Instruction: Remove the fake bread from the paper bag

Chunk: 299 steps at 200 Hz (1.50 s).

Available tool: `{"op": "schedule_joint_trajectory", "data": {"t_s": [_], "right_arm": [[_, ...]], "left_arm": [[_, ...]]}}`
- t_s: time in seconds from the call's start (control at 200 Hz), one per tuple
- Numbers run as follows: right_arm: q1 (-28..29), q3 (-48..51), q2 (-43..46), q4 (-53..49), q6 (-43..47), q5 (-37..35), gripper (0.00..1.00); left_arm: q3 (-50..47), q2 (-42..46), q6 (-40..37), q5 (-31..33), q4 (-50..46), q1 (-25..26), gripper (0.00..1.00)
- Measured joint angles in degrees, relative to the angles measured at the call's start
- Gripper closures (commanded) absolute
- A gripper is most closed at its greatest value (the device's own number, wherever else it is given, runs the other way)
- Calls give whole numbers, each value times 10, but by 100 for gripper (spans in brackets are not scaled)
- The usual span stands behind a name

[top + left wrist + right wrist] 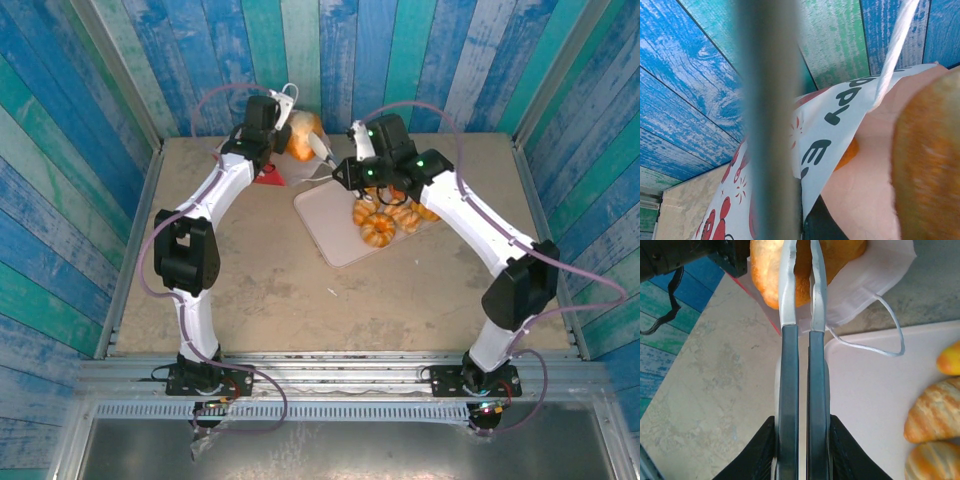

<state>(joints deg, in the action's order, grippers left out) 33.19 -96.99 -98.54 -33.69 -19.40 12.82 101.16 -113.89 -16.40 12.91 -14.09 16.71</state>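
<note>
pastries (385, 220) on tray (325, 228), near-right of bag (865, 280) | right tool (803, 285) closed to a slit, tips at bun (767, 275) in bag mouth, grip unclear | left tool (285, 115) closed at bag's left edge, hold unclear

We find the near and left stretches of the table (250, 300) bare, with open room to pass. At the far middle, the paper bag (270, 174), the left arm (205, 215) and the right arm (480, 225) crowd together near the back wall (330, 50). The tray (325, 228), carrying fake bread (380, 228), blocks the centre-right.
</note>
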Motion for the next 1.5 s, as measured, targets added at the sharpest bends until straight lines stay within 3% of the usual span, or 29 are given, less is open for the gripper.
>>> {"op": "schedule_joint_trajectory", "data": {"t_s": [0.466, 0.942, 1.122, 1.497], "right_arm": [[0, 68, 143, -80, 27, -27, 99], [-37, 88, 239, -141, 18, -120, 99], [-49, 128, 222, -149, 0, -141, 99], [-38, 137, 100, -150, -12, -126, 100]], "left_arm": [[0, 0, 7, 0, 0, 0, 100], [-6, 0, 17, -9, 4, 0, 100], [-7, 0, 19, -10, 4, 0, 100], [-2, 0, 31, -10, 1, 0, 100]]}}
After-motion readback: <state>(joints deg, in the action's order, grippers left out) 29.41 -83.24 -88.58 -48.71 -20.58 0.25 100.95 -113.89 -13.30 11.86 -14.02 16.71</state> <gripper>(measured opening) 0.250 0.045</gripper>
